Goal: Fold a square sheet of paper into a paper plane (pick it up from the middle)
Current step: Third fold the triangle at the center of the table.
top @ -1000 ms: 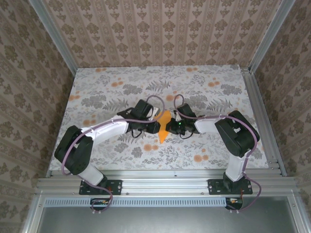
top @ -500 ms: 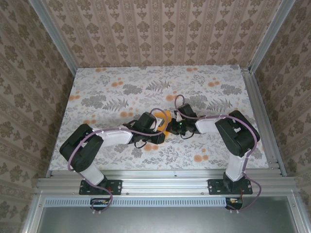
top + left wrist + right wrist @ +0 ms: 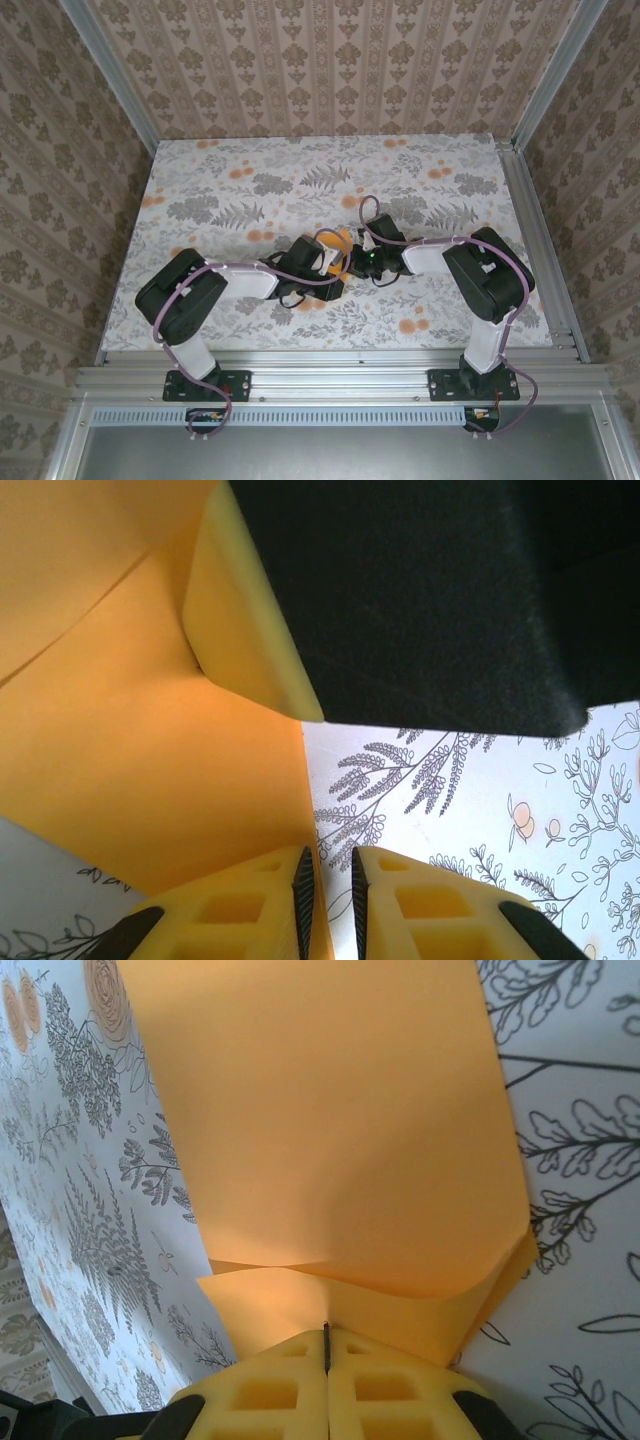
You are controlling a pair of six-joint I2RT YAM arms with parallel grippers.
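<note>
Since a second before, the left gripper (image 3: 327, 880) had swung in over the square sheet of paper (image 3: 320, 1140) at mid-desk (image 3: 200, 180), jaws nearly together, grip unclear. The right gripper (image 3: 327, 1345) pinched its edge. Thin, floppy paper: hold by creased edges.

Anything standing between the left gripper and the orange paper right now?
Nothing visible. The paper has its edge running straight down to the nearly closed fingertips of the left gripper, with bare table showing through the narrow gap. The right gripper is shut on the paper from the opposite side, off that path.
</note>
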